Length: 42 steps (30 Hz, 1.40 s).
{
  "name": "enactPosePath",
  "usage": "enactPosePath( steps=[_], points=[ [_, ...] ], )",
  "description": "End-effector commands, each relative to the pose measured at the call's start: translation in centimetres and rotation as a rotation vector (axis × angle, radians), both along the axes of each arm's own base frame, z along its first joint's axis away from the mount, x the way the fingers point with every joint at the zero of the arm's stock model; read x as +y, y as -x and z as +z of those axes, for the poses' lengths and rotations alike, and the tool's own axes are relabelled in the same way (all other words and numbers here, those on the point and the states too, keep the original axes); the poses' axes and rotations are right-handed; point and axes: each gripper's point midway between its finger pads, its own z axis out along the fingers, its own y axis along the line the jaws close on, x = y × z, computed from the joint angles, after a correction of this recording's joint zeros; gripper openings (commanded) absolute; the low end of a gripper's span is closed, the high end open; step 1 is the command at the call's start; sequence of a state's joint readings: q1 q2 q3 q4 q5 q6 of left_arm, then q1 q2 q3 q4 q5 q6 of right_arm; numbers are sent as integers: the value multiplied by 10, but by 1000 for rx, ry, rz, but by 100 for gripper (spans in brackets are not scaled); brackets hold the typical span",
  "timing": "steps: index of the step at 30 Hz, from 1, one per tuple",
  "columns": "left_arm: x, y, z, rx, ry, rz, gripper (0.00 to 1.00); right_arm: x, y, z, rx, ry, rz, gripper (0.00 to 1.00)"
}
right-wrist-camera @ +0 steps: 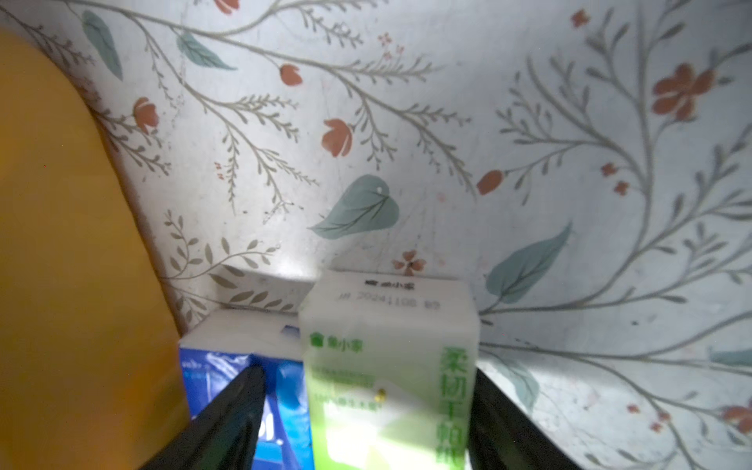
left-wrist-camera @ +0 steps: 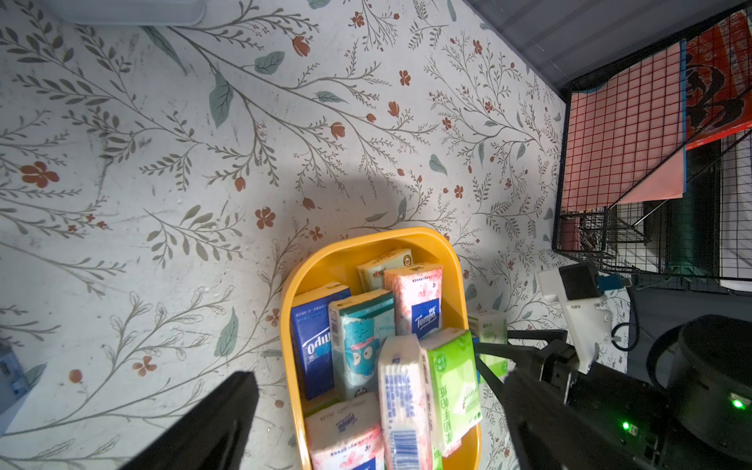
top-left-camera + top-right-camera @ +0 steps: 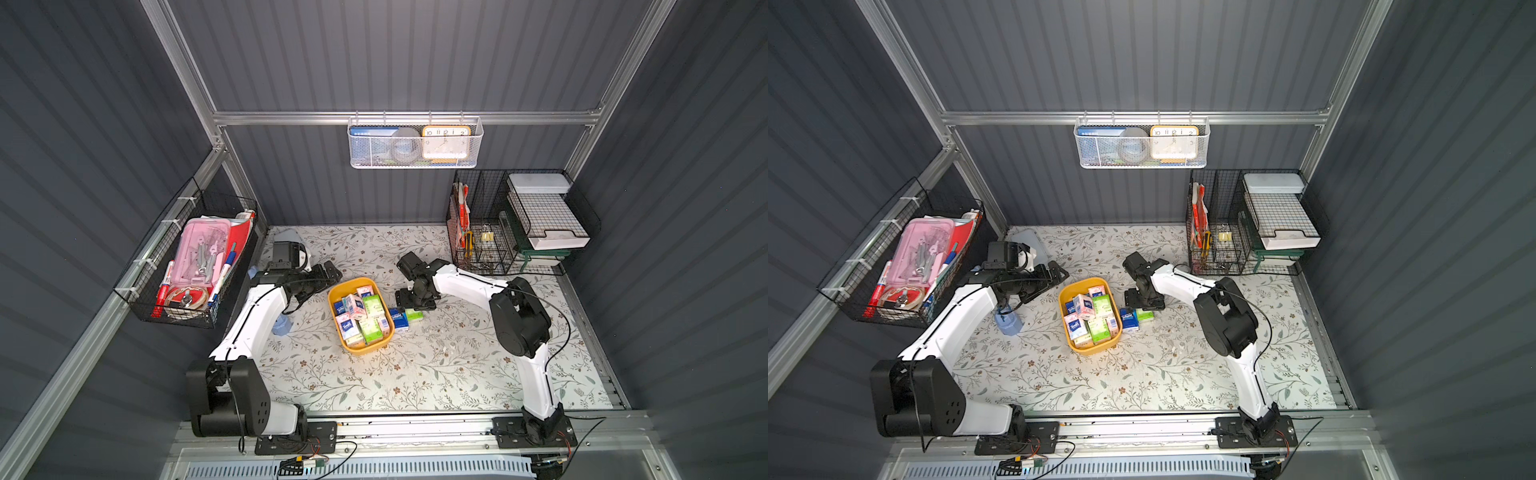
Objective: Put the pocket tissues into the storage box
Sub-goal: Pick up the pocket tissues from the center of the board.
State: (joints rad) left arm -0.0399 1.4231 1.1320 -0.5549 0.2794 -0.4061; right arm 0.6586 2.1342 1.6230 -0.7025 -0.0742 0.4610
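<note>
Right end effector (image 1: pixel 366 372) spread astride green packet (image 1: pixel 386 321), apparently not pinching; blue packet (image 1: pixel 211 372) half hidden.

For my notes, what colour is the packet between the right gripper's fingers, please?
Light green and white packet, clearest in the right wrist view.

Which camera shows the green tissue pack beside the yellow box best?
Right wrist view: the green tissue pack is close, its label visible. Both top views show it tiny; the left wrist view, only an end.
</note>
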Motion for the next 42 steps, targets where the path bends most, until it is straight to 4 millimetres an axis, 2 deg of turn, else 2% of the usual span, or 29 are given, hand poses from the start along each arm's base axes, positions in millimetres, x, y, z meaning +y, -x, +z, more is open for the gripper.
enactPosePath(
  steps=[1,12,17,25,37,39,42],
  points=[
    [1,4,6,-8,-16,-6,99,-16,-8,5,-20,23,-61,77],
    [1,5,3,-2,-15,-6,99,-35,-5,15,-54,68,-106,75],
    [1,5,3,-3,-14,-5,99,-36,-2,25,-76,42,-107,77],
    [0,3,5,-7,-8,-4,99,-38,3,3,-24,87,-92,73],
    [1,3,6,-6,-15,-6,99,-36,3,-14,9,163,-61,72],
    [1,3,8,-10,-20,-8,99,-37,4,-17,15,167,-65,64],
    [1,3,6,-4,-20,-10,99,-37,5,-16,20,160,-65,46]
  ],
)
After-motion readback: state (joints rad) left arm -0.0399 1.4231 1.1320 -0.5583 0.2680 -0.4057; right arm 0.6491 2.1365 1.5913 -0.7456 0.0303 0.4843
